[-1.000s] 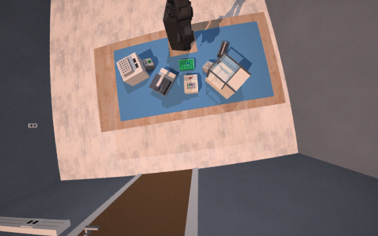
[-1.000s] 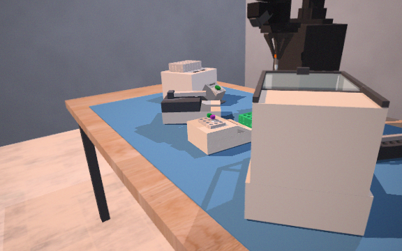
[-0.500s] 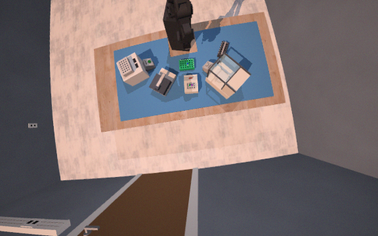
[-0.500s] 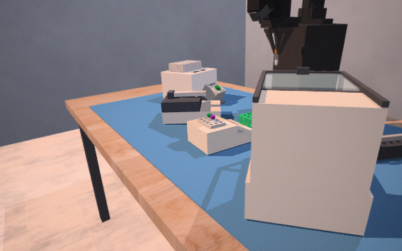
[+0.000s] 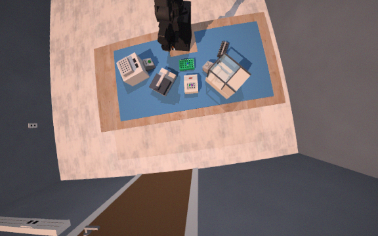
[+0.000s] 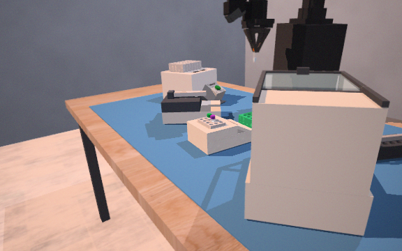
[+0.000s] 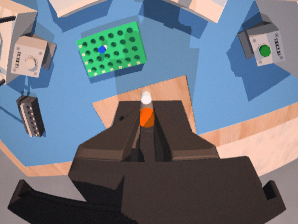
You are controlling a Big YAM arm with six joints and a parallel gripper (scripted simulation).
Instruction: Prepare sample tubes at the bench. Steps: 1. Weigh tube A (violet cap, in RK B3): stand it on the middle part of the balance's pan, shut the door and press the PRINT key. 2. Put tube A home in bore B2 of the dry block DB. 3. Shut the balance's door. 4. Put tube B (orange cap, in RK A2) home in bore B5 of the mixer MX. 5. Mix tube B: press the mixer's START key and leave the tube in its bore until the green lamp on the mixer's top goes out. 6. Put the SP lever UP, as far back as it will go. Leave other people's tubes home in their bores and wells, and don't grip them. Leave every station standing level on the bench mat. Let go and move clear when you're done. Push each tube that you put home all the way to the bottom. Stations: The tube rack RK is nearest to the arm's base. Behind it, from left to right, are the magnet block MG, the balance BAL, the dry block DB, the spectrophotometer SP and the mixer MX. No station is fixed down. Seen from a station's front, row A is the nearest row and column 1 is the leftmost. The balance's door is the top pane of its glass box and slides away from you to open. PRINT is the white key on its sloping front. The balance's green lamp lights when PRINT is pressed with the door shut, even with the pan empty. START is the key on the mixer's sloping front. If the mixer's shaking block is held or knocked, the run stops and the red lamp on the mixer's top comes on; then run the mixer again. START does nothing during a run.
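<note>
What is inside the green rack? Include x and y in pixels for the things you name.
One blue-capped tube [image 7: 102, 49] stands in the green rack [image 5: 187, 69] [image 7: 137, 25] [image 6: 245, 120]; many other holes look unfilled. The tube's lower part is hidden by the rack, and the holes' bottoms cannot be seen.

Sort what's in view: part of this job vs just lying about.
Part of the job:
- orange-capped tube
- violet-capped tube
- green rack
- balance
- dry block
- spectrophotometer
- mixer

Just there:
- magnet block
- blue-capped tube
- green-capped tube
- wall socket
</note>
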